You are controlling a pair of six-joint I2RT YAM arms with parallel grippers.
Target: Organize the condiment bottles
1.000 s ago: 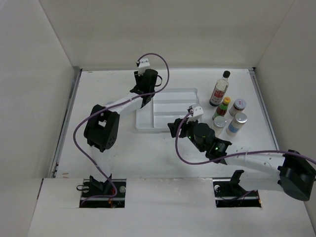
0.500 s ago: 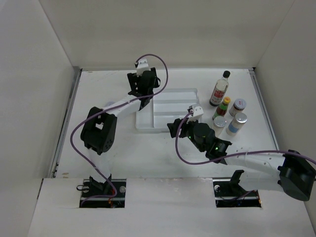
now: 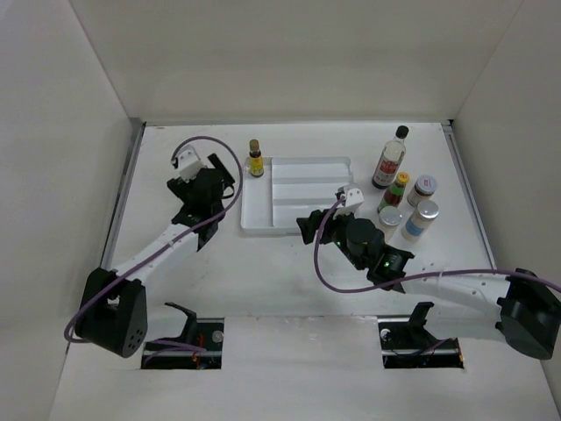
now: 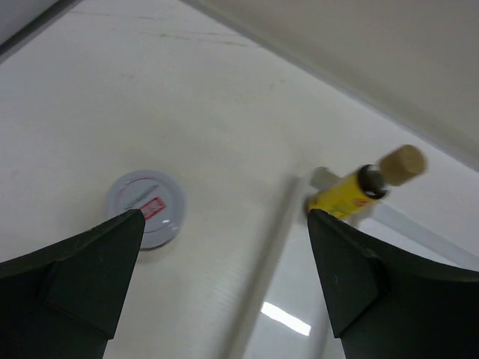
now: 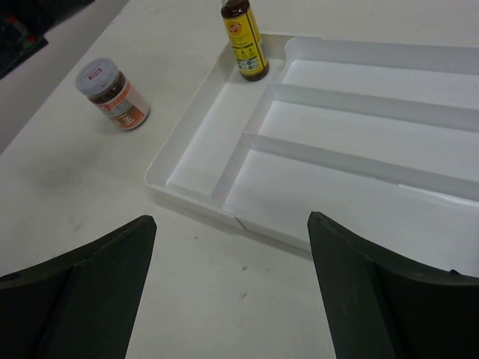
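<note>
I read the left fingers (image 4: 82, 277) on their wrist feed as spread wide apart and gripping nothing. They hover over the surface (image 3: 175, 254) to the left of the white divided tray (image 3: 302, 165). Below them 1 silver-lidded jar with brown contents (image 5: 112, 93) stands upright on the surface, well clear of the tray's left rim. I can't pick that jar out on the overhead feed.

The small yellow bottle (image 3: 255, 159) stands upright at the tray's far left corner. I can't tell whether its base sits inside the rim or just outside it.

The right fingers (image 5: 75, 299) are also spread apart and empty. They hover well above the tray's near edge and face across its long compartments.

The other 5 condiment bottles are grouped on the surface to the right of the tray:
- The tall dark bottle (image 3: 390, 158) stands farthest back.
- The yellow-capped green bottle (image 3: 399, 187) stands just in front of it.
- A silver-lidded jar (image 3: 390, 217) is nearest the right arm.
- A second jar (image 3: 424, 187) stands right of the green bottle.
- A taller pale-labelled jar (image 3: 425, 216) stands in front of that one.

All 5 are upright and close together.
</note>
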